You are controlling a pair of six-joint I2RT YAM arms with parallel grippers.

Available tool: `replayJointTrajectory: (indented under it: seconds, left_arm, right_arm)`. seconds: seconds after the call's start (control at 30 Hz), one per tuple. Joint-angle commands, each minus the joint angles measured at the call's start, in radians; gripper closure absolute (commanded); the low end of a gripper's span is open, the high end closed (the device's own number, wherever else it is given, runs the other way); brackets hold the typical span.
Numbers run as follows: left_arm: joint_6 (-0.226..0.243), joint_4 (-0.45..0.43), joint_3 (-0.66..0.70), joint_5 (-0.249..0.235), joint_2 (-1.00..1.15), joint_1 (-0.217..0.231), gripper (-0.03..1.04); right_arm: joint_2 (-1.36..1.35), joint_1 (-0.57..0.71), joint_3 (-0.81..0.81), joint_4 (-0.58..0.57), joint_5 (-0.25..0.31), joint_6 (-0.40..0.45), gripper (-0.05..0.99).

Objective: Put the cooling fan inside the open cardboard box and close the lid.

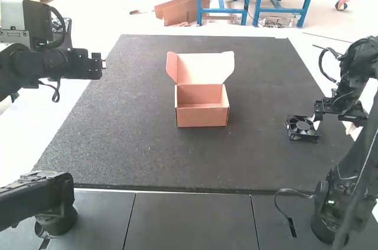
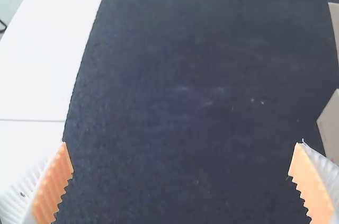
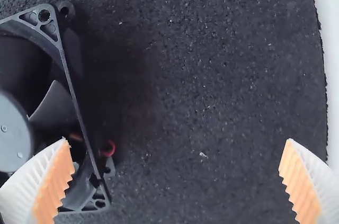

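Dark panels [image 1: 189, 220] run along the table's front edge, with the two arm bases at their ends. Beyond them a black, grainy mat [image 1: 147, 120] covers most of the table, and a pale surface [image 1: 23, 126] shows past its left edge.

At the mat's middle stands the box [image 1: 202, 114], upright, with its lid raised at the back and the side flaps spread.

The fan [image 1: 302, 127] lies flat on the mat near the right edge, well apart from the box. The right gripper [image 1: 335, 119] hangs low just beside it, fingers spread wide and holding nothing. In the right wrist view one orange pad [image 3: 53, 181] is over the fan [image 3: 32, 113] at a frame corner, where a red wire [image 3: 107, 147] shows.

The left gripper [image 1: 97, 64] hovers over the mat's left edge, likewise wide open [image 2: 180, 187] and holding nothing.
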Motion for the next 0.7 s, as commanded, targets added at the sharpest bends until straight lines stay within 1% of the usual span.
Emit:
replayJointTrajectory:
  seconds: [0.0, 0.57, 0.67]
  left_arm:
    - [0.011, 0.0, 0.009, -0.002, -0.009, -0.002, 0.04]
    - [0.007, -0.008, 0.007, -0.003, -0.009, -0.001, 0.04]
    - [0.007, -0.011, 0.007, -0.005, -0.009, -0.001, 0.04]
  right_arm:
    - [0.011, -0.014, 0.015, 0.004, 0.008, 0.011, 0.05]
    - [0.044, -0.008, 0.033, 0.017, 0.0, 0.004, 0.05]
    - [0.044, -0.008, 0.05, 0.016, -0.015, 0.003, 0.05]
